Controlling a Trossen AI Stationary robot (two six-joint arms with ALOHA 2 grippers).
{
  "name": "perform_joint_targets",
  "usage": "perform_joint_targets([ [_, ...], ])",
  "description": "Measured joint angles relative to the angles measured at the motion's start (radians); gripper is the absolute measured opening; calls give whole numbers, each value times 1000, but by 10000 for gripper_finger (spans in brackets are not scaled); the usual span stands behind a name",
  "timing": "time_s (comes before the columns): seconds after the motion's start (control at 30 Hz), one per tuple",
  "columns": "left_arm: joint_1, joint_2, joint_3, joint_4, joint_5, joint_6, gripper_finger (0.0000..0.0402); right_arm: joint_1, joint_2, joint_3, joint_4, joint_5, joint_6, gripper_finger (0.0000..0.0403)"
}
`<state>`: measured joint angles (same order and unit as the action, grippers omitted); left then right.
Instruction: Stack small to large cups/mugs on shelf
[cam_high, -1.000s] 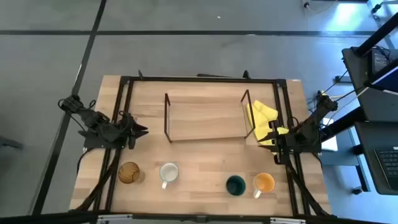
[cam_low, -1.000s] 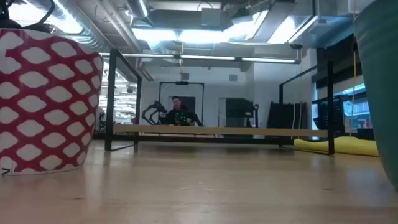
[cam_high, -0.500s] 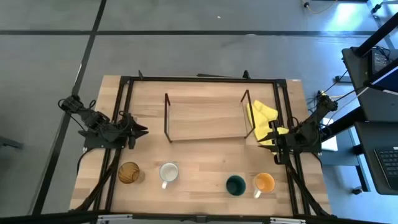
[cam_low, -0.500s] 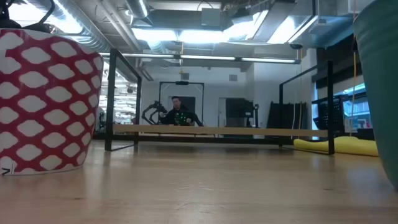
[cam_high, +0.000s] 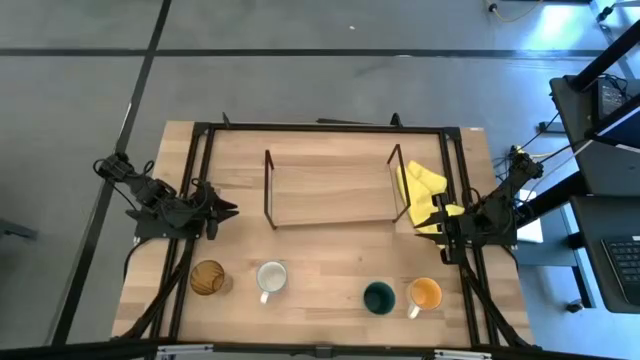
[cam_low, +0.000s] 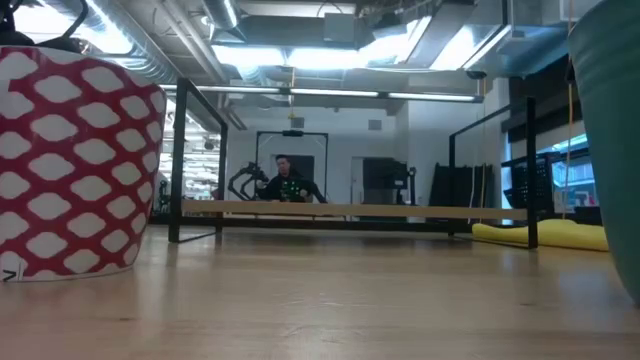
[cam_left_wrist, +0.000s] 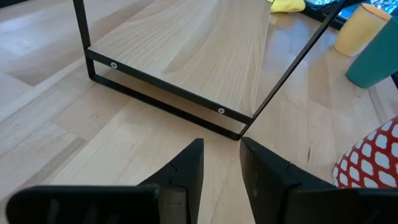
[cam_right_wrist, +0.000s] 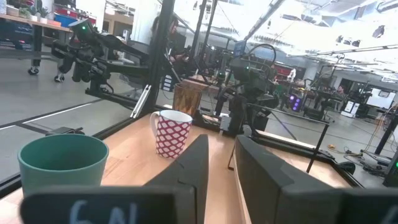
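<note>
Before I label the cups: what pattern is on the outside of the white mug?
The white mug has a red and white lattice-like pattern, clearest in the low view.

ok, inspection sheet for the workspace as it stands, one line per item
Surface: wooden table, bare wood between shelf and cups.
Job's things: shelf at table centre, board holds nothing. Four in a row along the near edge: amber glass, white mug, green cup, orange mug. None stacked.
Clutter: yellow cloth beside the shelf's right end.
Grippers: left gripper off the shelf's left end, jaws slightly apart, holding nothing. Right gripper over the cloth, jaws slightly apart, holding nothing.
Cables: wiring along both arms; nothing seen on the table.
Surroundings: person in the lab behind; desk with keyboard to the right.
</note>
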<state>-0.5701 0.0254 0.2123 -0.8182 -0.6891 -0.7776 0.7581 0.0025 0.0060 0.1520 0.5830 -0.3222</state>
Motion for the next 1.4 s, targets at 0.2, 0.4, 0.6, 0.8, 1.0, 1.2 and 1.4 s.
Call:
perform_joint_targets([
  [0.2, 0, 0, 0, 0, 0, 0, 98, 0, 0, 0, 0, 0, 0, 83],
  [0.4, 0, 0, 0, 0, 0, 0, 99, 0, 0, 0, 0, 0, -6, 83],
  [0.6, 1, 0, 0, 0, 0, 0, 98, 0, 0, 0, 0, 0, 3, 83],
  [0.8, 1, 0, 0, 0, 0, 0, 98, 0, 0, 0, 0, 0, 3, 83],
  [1.0, 1, 0, 0, 0, 0, 0, 98, 0, 0, 0, 0, 0, 3, 83],
  [1.2, 1, 0, 0, 0, 0, 0, 98, 0, 0, 0, 15, -12, -15, 83],
  [1.4, 0, 0, 0, 0, 0, 0, 98, 0, 0, 0, 212, -195, -127, 83],
])
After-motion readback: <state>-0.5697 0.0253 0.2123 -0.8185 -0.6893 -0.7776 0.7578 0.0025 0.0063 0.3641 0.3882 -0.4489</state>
